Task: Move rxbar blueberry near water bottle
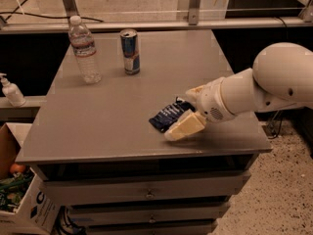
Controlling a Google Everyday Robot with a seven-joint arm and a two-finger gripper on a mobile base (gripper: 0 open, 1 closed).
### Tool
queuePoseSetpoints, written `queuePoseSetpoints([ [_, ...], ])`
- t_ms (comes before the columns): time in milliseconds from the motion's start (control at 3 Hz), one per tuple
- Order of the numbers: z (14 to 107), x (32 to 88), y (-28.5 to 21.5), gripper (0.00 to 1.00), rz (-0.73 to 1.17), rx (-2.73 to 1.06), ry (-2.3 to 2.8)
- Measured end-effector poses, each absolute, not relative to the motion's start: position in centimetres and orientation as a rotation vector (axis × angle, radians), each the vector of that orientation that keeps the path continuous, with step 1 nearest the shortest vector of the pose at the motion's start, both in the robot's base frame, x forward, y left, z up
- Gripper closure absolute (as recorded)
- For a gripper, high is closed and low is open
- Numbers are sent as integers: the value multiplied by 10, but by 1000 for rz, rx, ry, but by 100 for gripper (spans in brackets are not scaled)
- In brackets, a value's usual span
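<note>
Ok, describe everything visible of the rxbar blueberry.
The rxbar blueberry is a small flat bar in a dark navy wrapper with pale lettering. It lies flat and at an angle on the grey table, toward the front right, well apart from the water bottle. Its right end reaches into the claw; the claw does not grip it yet.
</note>
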State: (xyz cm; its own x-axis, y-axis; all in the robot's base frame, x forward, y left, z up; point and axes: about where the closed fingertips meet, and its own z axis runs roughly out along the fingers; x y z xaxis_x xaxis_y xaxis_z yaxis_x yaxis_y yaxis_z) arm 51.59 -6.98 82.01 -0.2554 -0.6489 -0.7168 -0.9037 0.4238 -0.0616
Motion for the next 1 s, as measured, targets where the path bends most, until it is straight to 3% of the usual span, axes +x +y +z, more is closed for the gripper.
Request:
queuePoseSetpoints([
  [1000,838,531,-75,87,496,-1261,2042],
])
